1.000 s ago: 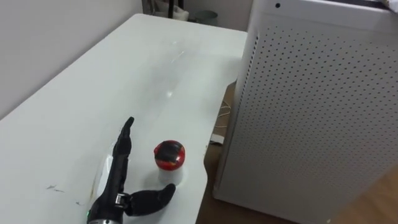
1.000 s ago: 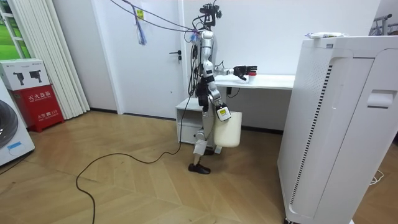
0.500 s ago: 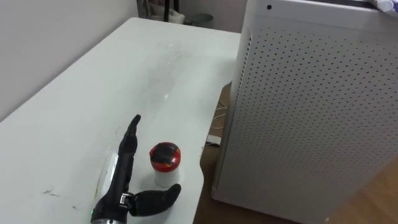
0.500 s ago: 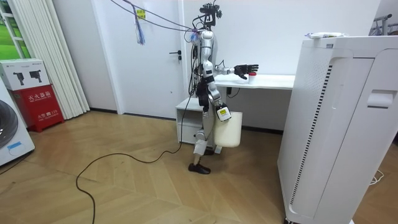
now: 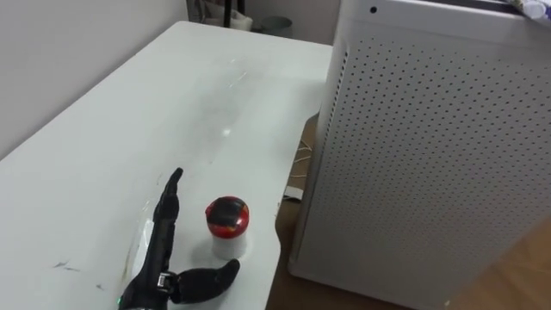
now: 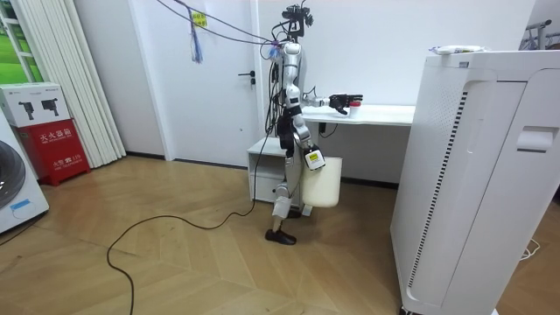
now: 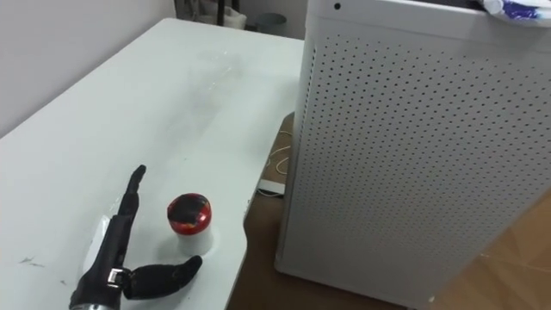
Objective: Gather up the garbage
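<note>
A small round red-and-black piece of garbage sits on the white table, close to its right edge; it also shows as a red dot in the room view. My left hand is held open a little above the table just left of it, fingers straight and pointing away. The thumb is spread below the piece, a small gap from it. In the right eye view the hand and the garbage stand the same way. My right hand hangs at my hip by a white bin.
A tall white perforated cabinet stands right of the table across a narrow gap. I stand at the table's end. The wall borders the table's left side. A red box is at the room view's left.
My left hand has drawn back slightly toward me and to the left since half a second ago. The garbage has stayed put. The camera shifted a little earlier.
</note>
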Motion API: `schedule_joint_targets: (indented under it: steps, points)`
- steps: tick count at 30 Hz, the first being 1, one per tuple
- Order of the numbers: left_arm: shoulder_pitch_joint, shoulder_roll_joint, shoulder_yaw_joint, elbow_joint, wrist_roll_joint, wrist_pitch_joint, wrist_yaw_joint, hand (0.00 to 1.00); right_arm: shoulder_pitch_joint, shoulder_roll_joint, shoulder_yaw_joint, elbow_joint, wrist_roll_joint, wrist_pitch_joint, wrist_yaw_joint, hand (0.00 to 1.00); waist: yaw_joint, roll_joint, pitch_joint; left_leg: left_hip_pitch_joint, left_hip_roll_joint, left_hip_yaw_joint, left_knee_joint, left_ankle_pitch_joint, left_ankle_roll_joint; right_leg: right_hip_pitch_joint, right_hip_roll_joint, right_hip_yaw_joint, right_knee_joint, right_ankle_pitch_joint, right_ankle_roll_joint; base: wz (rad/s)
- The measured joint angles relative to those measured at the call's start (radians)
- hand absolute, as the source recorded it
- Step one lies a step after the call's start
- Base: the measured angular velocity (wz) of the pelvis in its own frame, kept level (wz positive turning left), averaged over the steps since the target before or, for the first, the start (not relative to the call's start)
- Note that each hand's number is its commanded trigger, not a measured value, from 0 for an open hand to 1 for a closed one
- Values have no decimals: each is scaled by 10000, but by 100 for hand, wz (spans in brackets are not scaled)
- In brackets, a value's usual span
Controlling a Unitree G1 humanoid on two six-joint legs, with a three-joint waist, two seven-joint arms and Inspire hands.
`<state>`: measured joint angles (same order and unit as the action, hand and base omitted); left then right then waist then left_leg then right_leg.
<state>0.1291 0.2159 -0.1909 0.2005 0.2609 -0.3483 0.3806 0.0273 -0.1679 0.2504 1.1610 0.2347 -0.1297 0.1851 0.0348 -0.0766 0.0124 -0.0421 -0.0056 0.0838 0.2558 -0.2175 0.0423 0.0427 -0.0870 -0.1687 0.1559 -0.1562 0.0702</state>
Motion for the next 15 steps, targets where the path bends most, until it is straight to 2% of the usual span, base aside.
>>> schedule_joint_targets:
  steps: [7, 15]
  points:
    - [-6, -37, -1, 299, -766, 26, 135, 0, -14, 13, 15, -1, -14, 16, 3, 100, -22, -26, -23, 3, 4, 17, 19, 0, 0, -33, -4, 30, -1, 0, 0, -2]
    - [-223, -78, -124, 1121, -1885, 26, 457, 0, -42, 113, 47, -6, -37, 13, -2, 100, -277, -38, -28, 7, 2, 12, 25, 0, 0, -23, -5, 24, 1, 3, -6, 0]
